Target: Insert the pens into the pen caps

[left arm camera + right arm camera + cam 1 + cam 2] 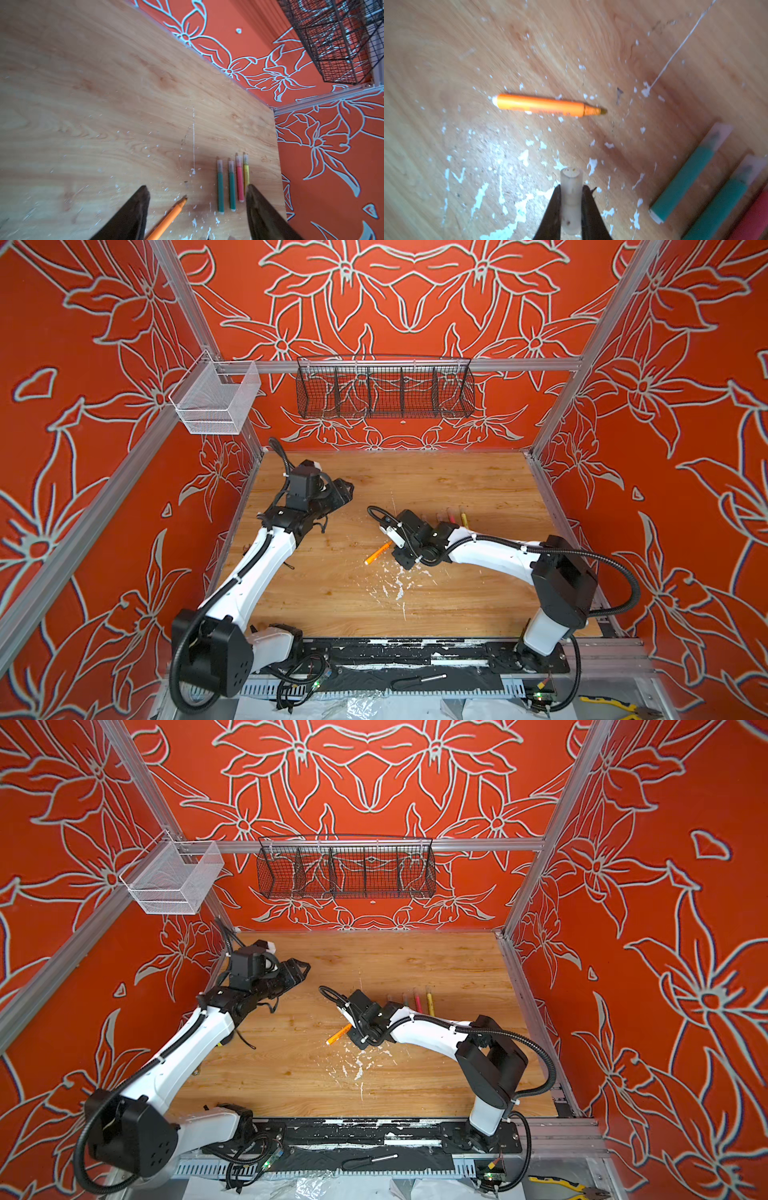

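While the right gripper [571, 189] pinches a clear cap [571, 209], the left gripper [197, 187] hangs with jaws spread, empty. Uncapped, the orange pen [542, 105] lies on the table [446, 62], tip apart from the cap. Four capped pens [231, 187] lie side by side, toward the table's right side.

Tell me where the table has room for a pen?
Bare wood lies along the back wall behind the capped pens, and between the paint flecks and the black rail. Crowded: around the orange pen and right gripper.
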`<state>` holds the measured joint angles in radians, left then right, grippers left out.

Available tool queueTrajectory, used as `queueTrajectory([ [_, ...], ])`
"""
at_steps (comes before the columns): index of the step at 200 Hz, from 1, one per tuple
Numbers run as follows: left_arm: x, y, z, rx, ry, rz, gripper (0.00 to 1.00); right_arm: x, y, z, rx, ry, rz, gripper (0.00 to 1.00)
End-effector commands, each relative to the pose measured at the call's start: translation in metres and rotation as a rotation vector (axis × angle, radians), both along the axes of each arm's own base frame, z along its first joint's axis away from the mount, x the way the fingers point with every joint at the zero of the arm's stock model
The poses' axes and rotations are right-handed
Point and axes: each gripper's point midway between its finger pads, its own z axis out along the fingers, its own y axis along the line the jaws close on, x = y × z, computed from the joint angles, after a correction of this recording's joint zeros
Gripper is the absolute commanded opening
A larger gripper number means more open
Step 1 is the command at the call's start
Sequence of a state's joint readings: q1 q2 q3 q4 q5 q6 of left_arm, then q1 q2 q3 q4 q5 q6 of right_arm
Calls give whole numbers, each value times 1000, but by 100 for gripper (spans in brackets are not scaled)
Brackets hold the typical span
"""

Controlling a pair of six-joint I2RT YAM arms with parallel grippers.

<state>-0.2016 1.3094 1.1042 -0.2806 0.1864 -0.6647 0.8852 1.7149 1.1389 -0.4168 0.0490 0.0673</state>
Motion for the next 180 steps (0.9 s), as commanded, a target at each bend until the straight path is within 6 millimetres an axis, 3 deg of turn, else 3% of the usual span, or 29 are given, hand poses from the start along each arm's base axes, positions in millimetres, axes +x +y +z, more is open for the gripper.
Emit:
queueTrajectory([
  [1,17,-32,5,-25,-6,-114,70,9,-17,-6,-24,-2,-64,11],
  [19,20,-45,-12,-47,44,-176,67,18,-24,-15,-24,21,-95,11],
  [42,13,-47,-28,-49,69,-200,67,27,-28,-24,-27,37,-114,11],
  [122,2,-51,-13,-97,16,-226,67,39,-28,-42,-80,72,-128,12],
  [180,0,-50,-10,-92,8,-228,67,33,-30,-50,-73,112,-129,24],
])
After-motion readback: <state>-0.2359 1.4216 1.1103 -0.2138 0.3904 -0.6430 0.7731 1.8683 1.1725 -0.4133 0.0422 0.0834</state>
